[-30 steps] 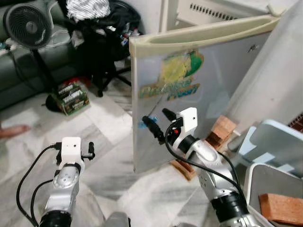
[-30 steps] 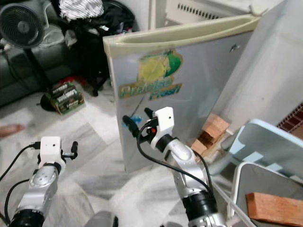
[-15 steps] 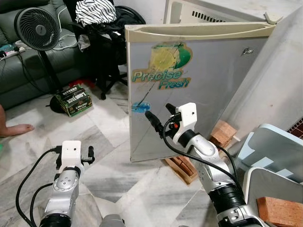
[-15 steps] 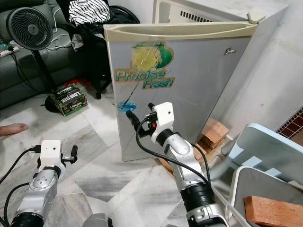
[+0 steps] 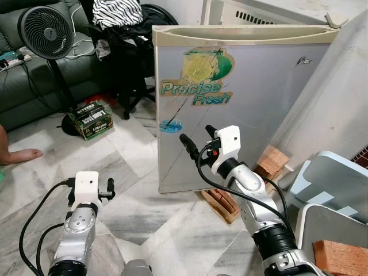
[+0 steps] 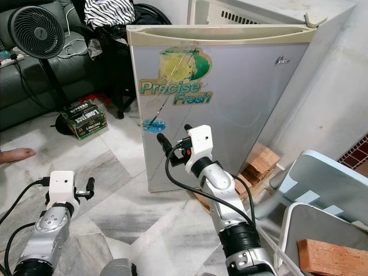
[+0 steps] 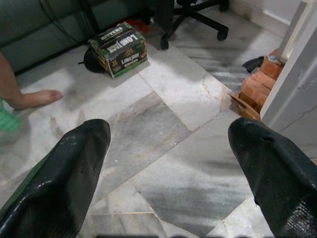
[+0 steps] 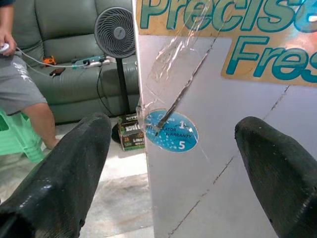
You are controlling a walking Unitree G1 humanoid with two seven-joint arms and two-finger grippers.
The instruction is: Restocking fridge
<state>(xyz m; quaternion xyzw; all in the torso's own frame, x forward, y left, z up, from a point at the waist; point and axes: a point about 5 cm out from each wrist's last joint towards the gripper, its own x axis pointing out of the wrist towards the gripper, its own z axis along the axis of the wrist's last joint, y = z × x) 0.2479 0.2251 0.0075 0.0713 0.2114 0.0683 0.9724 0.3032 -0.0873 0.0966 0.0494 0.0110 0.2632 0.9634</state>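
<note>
A small grey fridge stands before me with its door (image 5: pixel 253 115) facing me, a "Precise Fresh" sticker (image 5: pixel 198 92) on its upper part and a round blue warranty sticker (image 8: pixel 172 131) lower down. My right gripper (image 5: pixel 196 133) is raised close in front of the door near the blue sticker, fingers open and holding nothing. My left gripper (image 5: pixel 90 192) hangs low at the left over the marble floor (image 7: pixel 163 144), also open with nothing in it.
Bricks (image 5: pixel 270 162) lie at the fridge's foot on the right, more (image 5: pixel 221 204) under its front. A standing fan (image 5: pixel 45 31), a box (image 5: pixel 90 119), a chair heaped with clothes (image 5: pixel 123 23) and a sofa are at left. A person's foot (image 5: pixel 20 155) rests on the floor. A bin holding a brick (image 5: pixel 339 256) is at lower right.
The fridge door, angled a second ago, now faces me squarely with my right gripper still close before it. The rest of the view has barely shifted. The left arm has barely moved.
</note>
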